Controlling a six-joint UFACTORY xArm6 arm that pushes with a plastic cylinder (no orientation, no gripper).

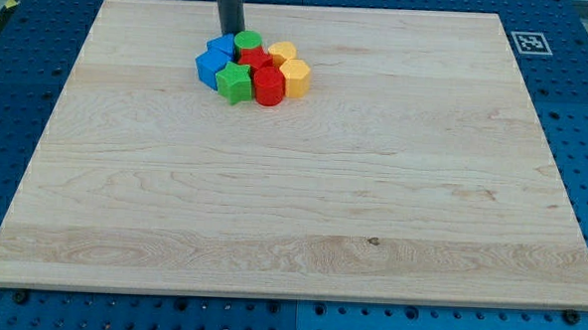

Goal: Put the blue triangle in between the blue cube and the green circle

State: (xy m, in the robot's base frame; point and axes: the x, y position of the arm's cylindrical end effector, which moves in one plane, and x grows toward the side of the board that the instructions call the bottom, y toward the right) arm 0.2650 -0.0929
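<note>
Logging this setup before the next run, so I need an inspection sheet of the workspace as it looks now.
Surface: pale wooden board, flat, bare apart from one cluster near the view's top.
Job's things: two blue blocks, blue triangle and blue cube as best I can tell, touching; green circle beside them.
Clutter: green star, red blocks, yellow blocks, all packed tightly together.
Grippers: none; my tip sits at the cluster's top edge.
Cables: nothing seen.
Surroundings: blue perforated table; black-and-white marker tag.

blocks [252,68] huddle touching near the board's [292,215] top edge.
</note>
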